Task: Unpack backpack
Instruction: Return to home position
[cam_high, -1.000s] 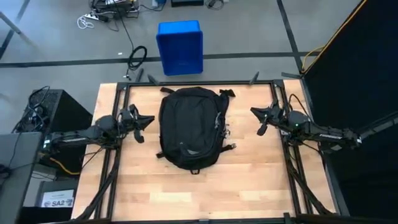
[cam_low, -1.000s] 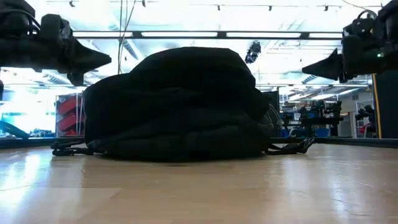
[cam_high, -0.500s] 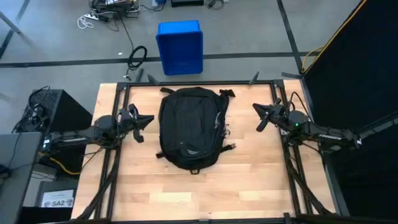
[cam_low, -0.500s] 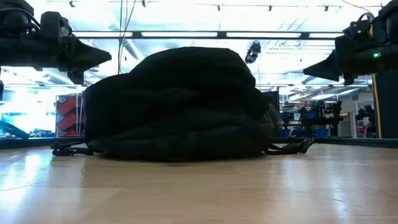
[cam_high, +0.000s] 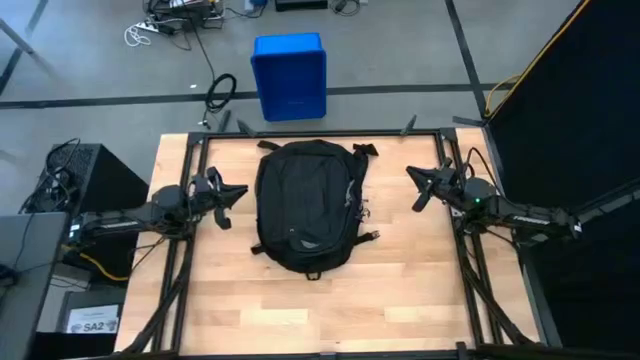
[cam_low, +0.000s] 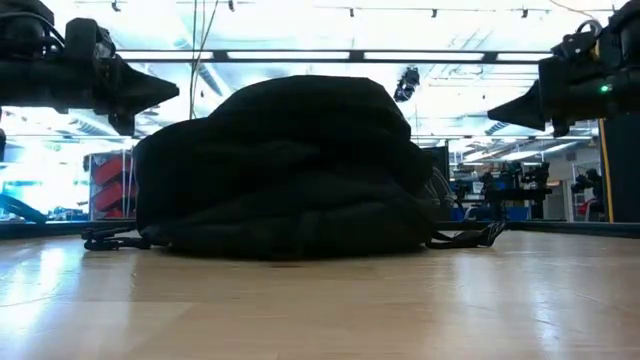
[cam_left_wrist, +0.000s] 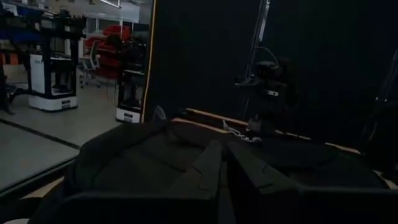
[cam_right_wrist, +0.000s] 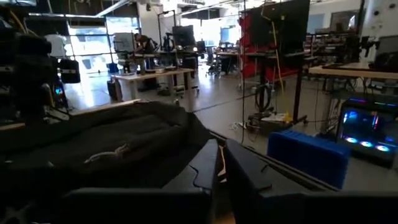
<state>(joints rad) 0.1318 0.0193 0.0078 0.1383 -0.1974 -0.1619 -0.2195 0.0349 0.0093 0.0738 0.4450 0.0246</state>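
Note:
The black backpack (cam_high: 305, 205) lies flat on the middle of the wooden table (cam_high: 320, 300), its rounded end toward the near edge, its straps (cam_high: 366, 150) trailing at the far right corner; in the low view the backpack (cam_low: 280, 170) bulges up from the tabletop. My left gripper (cam_high: 240, 191) hovers shut just left of it, pointing at it. My right gripper (cam_high: 409, 175) hovers shut to its right, fingers aimed toward it. Both grippers (cam_low: 170, 97) (cam_low: 492, 110) stay above table level, clear of the fabric.
A blue bin (cam_high: 289, 75) stands on the floor beyond the far edge. A black curtain (cam_high: 570, 100) closes off the right side, and a black box (cam_high: 85, 175) sits left of the table. Bare wood stretches along the near edge.
My right gripper has shifted slightly toward the table's far edge and dipped a little, still shut. The backpack and my left gripper have kept still.

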